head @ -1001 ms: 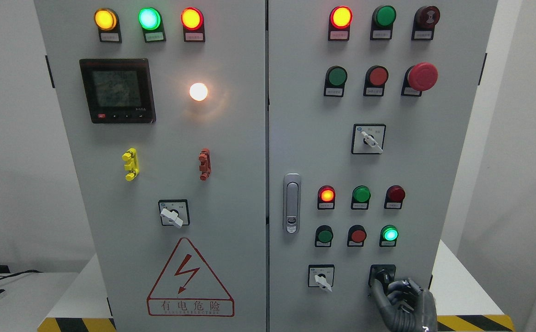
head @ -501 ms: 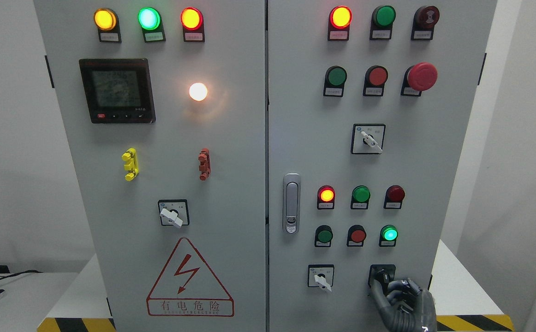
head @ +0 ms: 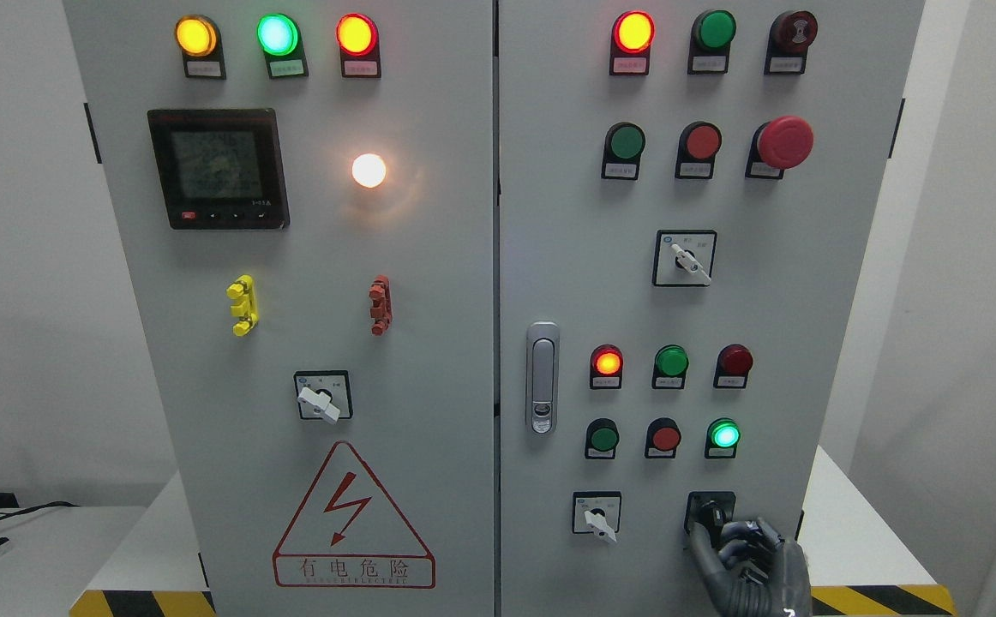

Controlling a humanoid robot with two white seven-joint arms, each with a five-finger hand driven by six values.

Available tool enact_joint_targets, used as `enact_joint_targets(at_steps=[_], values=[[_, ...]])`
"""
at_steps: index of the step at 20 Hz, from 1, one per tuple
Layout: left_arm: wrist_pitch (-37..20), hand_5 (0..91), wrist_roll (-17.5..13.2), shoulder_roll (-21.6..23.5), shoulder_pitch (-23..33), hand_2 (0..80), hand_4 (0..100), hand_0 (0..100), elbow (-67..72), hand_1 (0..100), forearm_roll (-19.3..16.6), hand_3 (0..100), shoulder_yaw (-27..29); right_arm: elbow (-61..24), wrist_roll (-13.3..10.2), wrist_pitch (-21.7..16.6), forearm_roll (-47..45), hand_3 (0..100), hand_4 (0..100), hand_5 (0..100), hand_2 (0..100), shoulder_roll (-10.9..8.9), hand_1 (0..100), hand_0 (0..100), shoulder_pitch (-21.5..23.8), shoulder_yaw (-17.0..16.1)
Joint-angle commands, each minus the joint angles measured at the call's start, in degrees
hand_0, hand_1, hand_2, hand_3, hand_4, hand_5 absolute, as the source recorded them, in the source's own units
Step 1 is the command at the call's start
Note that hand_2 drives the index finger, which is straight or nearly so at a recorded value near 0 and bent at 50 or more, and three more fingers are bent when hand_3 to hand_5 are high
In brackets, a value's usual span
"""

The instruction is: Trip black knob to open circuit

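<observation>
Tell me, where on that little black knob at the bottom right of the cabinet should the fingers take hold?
Probably on the raised handle of the black knob, pinched across its two flat sides, coming from below and to the right, where the right hand already is. The knob sticks out from the door, and the space beneath it is filled by the hand.

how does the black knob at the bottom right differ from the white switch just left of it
The black knob is dark, with the right robot hand at it; the white switch has a pale handle pointing down-right and nothing touches it. Both sit on square black-framed plates in the cabinet's lowest row.
</observation>
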Motion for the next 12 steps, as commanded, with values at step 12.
enact_joint_targets(at_steps=[12], values=[[0.0,0.0,0.0,0.0,0.0,0.0,0,12,0.1,39,-1.8,0,0.0,0.0,0.0,-1.0,2.6,82,82,96,42,-0.47,86,30,0.9,1.6]])
